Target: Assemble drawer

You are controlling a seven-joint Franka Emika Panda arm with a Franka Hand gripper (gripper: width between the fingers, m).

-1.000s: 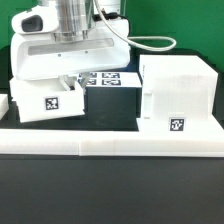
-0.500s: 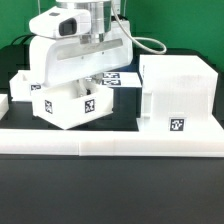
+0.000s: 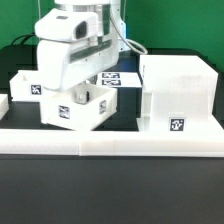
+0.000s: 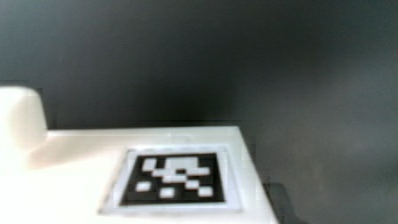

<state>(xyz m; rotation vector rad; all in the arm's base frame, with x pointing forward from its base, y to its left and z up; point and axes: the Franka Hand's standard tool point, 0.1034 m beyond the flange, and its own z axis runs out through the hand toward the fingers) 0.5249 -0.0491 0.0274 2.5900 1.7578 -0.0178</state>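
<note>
- While the gripper (image 3: 82,96) reaches down into the drawer tray (image 3: 78,112), its fingertips are hidden behind the tray's front wall. Going by the tray's skewed pose, I'd say it is clamped on a tray wall.
- The drawer tray is low at the worktop (image 3: 120,185), just behind the border wall (image 3: 110,142). Whether it touches down, I cannot tell.
- It sits between the second tray (image 3: 22,85) on the exterior view's left and the big shell (image 3: 178,92) on the exterior view's right, and is apart from the shell.
- The wrist view is close and blurred, showing a flat white face carrying a square tag (image 4: 175,180).
- On handling: this looks like thin moulded plastic, so probably light, stiff and hollow. The smooth walls could slip or twist in a pinch.
- The best hold, to my eye, is deep across one upright wall near its middle, so the tray hangs level. An off-centre grip would likely let it swing.
- The shell looks light enough to skid if the tray goes in crooked.
- The marker board (image 3: 112,78) lies flat behind the arm.
</note>
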